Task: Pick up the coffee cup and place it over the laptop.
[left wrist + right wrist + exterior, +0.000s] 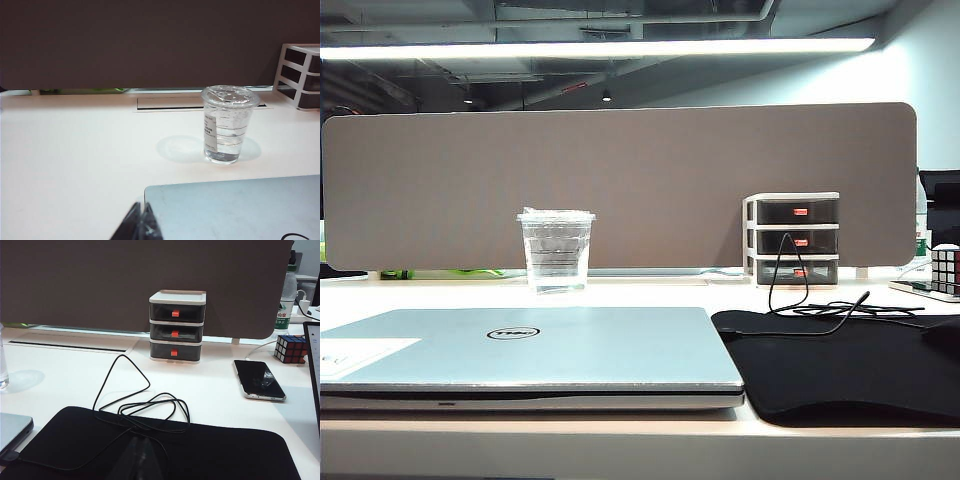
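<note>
- Coffee cup stands upright on the table, just behind the closed laptop and apart from it; nothing touches it. Film-sealed top intact, label sticker faces the left arm's side.
- Cup contents: looks clear all the way down in the left wrist view; cannot tell whether a little clear liquid sits at the bottom or it is empty.
- Left gripper shows only as dark tips at the picture's edge, by the far left corner of the laptop; fingers pressed together, holding nothing. It is still well away from the cup.
- Right gripper is held level, well above table height, well apart from the cup; fingers appear closed, empty.
- Step in hand, as judged: approach and grasp, not yet begun. Left arm is the nearer choice.
- To do it well: spread the fingers wide before reaching, take the cup at mid-wall below the rim, squeeze lightly since thin plastic will buckle, keep it upright, lift clear of the laptop edge, set down on the lid's flat middle.
- Three-drawer organiser by the divider: drawers shut, contents not visible.
- Loose black cable lies on the mat and table, away from the cup's path.
</note>
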`<state>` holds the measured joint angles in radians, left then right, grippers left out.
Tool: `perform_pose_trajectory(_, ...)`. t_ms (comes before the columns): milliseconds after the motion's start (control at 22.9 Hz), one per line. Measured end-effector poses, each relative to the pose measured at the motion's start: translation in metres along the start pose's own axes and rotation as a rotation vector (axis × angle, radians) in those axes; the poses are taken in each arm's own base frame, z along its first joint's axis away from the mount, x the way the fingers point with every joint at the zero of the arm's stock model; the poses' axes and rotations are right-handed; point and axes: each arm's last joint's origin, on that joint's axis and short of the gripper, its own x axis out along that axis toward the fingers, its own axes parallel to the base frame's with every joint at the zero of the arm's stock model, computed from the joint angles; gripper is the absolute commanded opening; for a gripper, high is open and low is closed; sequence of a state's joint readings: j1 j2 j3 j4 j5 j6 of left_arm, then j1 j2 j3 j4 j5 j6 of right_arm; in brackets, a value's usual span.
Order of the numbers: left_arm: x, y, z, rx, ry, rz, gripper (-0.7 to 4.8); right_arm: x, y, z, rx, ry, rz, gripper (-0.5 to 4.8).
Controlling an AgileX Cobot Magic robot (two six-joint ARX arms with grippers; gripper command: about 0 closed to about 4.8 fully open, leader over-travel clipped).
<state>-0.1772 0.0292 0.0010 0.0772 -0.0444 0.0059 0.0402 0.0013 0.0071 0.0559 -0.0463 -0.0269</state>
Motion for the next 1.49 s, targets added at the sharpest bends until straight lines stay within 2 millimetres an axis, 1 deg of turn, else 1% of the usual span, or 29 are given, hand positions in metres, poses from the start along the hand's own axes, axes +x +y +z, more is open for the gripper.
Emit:
perform_pose_trajectory(613, 0.000, 0.000, 0.000, 0.000, 0.000, 0.000, -0.05, 0.000, 0.000, 0.000, 0.000, 0.000, 0.000, -0.06)
perform_pose_trajectory(700, 0.000, 0.000, 0.000, 0.000, 0.000, 0.000, -0.05, 0.000, 0.001, 0.000, 0.024, 0.000, 0.023, -0.06)
perform_pose_trajectory(788, 0.000, -0.001, 0.000, -0.053, 0.000, -0.018, -0.05, 0.000, 0.003, -0.001, 0.066, 0.008, 0.103, -0.06)
perform_pose_trajectory(875, 0.000, -0.003, 0.000, -0.136, 0.005, -0.092, -0.05, -0.001, 0.007, -0.003, 0.102, 0.037, 0.232, -0.06)
perform_pose_trajectory(919, 0.000, -0.005, 0.000, -0.161, 0.011, -0.156, -0.05, -0.002, 0.009, -0.003, 0.110, 0.046, 0.316, -0.06)
perform_pose_trajectory(1050, -0.001, -0.009, 0.000, -0.207, 0.030, -0.308, -0.04, -0.003, 0.013, -0.003, 0.116, 0.051, 0.476, -0.06)
perform_pose_trajectory(1138, -0.002, -0.009, 0.000, -0.220, 0.034, -0.330, -0.03, -0.004, 0.014, -0.003, 0.117, 0.052, 0.507, -0.06)
perform_pose_trajectory(1181, -0.002, -0.009, 0.000, -0.224, 0.036, -0.331, 0.01, -0.004, 0.014, -0.003, 0.118, 0.052, 0.515, -0.06)
perform_pose_trajectory(1313, -0.002, -0.009, 0.000, -0.224, 0.032, -0.331, 1.06, -0.004, 0.015, -0.005, 0.123, 0.066, 0.521, -0.05)
perform_pose_trajectory(1356, -0.002, -0.009, 0.002, -0.219, 0.015, -0.333, 1.15, -0.004, 0.015, -0.007, 0.132, 0.097, 0.521, -0.06)
perform_pose_trajectory(1488, -0.002, -0.009, 0.007, -0.213, -0.034, -0.338, 1.17, -0.005, 0.015, -0.014, 0.154, 0.162, 0.520, -0.06)
